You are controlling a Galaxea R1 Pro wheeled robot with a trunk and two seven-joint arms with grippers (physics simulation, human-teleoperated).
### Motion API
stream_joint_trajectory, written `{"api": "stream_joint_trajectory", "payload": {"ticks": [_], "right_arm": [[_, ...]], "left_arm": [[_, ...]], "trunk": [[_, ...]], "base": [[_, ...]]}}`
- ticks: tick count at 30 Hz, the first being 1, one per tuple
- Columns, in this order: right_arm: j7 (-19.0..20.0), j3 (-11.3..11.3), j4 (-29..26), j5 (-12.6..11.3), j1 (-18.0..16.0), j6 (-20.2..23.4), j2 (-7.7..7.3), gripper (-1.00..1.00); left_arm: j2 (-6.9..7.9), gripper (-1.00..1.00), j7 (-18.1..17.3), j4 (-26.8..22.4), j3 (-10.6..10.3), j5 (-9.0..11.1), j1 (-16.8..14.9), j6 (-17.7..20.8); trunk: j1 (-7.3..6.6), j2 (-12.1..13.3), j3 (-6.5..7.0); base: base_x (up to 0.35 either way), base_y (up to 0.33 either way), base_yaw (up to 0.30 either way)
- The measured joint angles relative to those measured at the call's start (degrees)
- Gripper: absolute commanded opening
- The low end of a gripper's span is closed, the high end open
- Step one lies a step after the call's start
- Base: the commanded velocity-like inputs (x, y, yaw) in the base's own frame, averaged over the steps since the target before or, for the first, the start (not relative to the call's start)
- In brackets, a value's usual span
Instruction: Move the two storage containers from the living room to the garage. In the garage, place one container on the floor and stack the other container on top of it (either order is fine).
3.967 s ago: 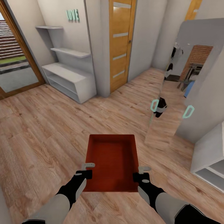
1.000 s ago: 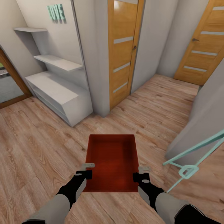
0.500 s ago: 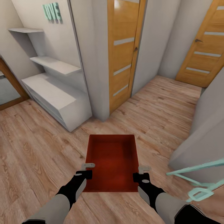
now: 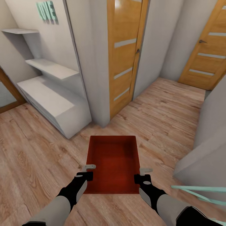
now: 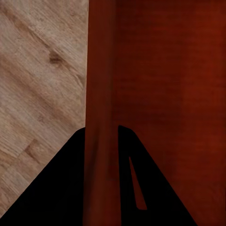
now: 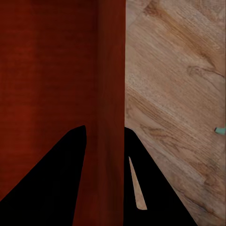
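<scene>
Container [image 4: 113,163], red-orange plastic bin w/ low straight walls, sits mid-frame in head view, held off the wood-plank floor [image 4: 37,157] between both arms, open side up, nothing inside. Left end effector [image 4: 88,171] clamped on container's left wall near its near corner; right end effector [image 4: 145,174] clamped on the right wall at about the same spot. Left wrist view: the red wall [image 5: 100,94] runs straight btwn the two dark fingers [image 5: 61,188], one finger outside over the planks, the other inside over the bin bottom. Right wrist view: same arrangement, wall [image 6: 111,84] btwn the fingers [image 6: 52,179], planks on the outer side.

Surroundings in head view: hallway-type area w/ light walls. White shelf unit [image 4: 50,100] at left, w/ two upper shelves and a low base; teal "LOVE" letters [image 4: 47,11] on the wall above it. Orange-brown wooden door [image 4: 124,53] w/ pale horizontal strips straight ahead, beside a white wall pillar. Second similar door [image 4: 205,53] at far right, at the end of a short passage. Wood-framed opening edge at far left. Light grey slab [image 4: 205,147] at right, near the right arm; thin teal bars [image 4: 201,190] cross the lower right corner, what they belong to can't tell.
</scene>
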Motion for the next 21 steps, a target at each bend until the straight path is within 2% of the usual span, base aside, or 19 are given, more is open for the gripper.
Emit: {"api": "stream_joint_trajectory", "payload": {"ticks": [21], "right_arm": [[-0.01, 0.03, -0.03, -0.04, 0.0, 0.01, -0.01, -1.0]], "left_arm": [[0.0, -1.0, 0.0, -0.03, 0.0, 0.0, 0.0, 0.03]], "trunk": [[0.0, 0.0, -0.46]], "base": [[0.322, 0.0, -0.172]]}}
